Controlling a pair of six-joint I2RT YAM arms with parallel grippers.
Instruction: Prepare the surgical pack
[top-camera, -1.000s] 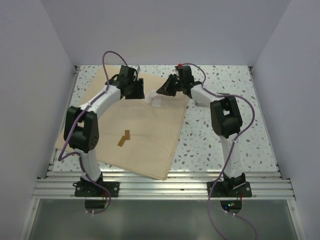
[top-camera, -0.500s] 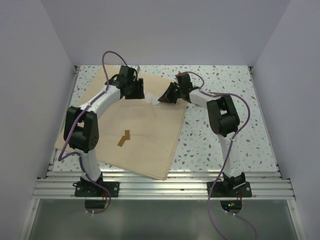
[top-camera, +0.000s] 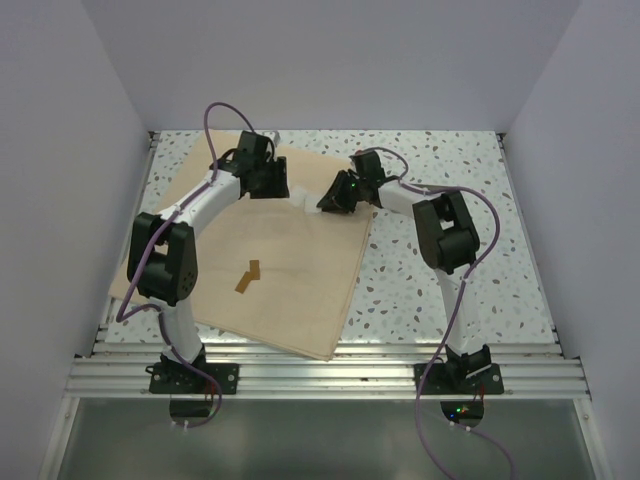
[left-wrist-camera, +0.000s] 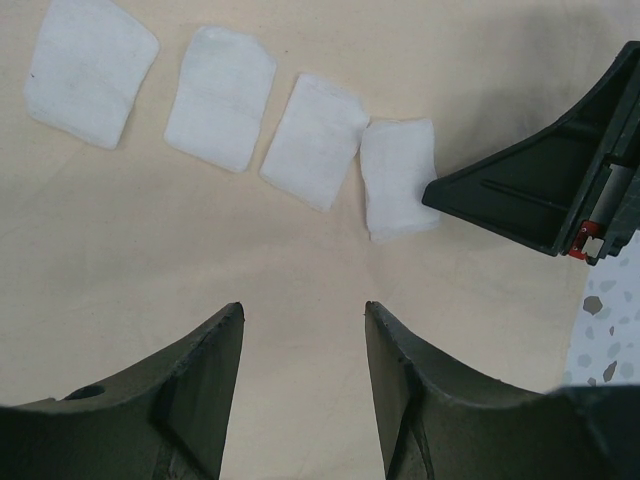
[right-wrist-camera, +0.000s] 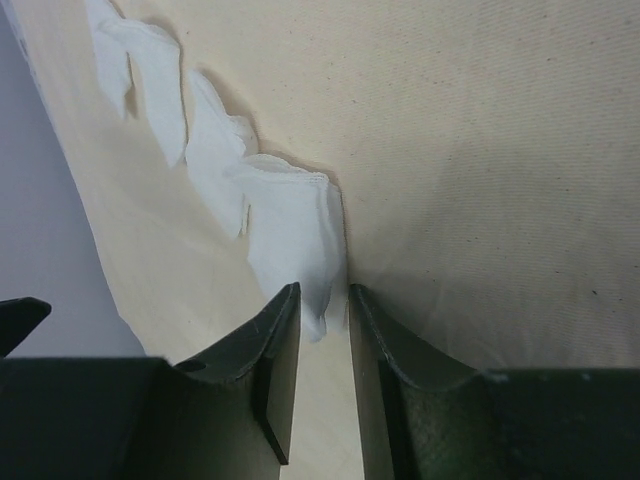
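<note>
The tan fabric sheet (top-camera: 290, 290) lies spread on the speckled desk (top-camera: 420, 290), one corner reaching the near edge. A small brown strip (top-camera: 247, 277) rests on its near half. Farther back, the left end effector (left-wrist-camera: 302, 310) hovers over the sheet, jaws wide and holding nothing. Beyond it, four white gauze squares (left-wrist-camera: 220, 97) lie in a row on the sheet. The right end effector (right-wrist-camera: 322, 292) is narrowly parted, with the end square's edge in its gap.

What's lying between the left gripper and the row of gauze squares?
Nothing but bare fabric sheet between the left gripper and the gauze squares, as the left wrist view shows.
</note>
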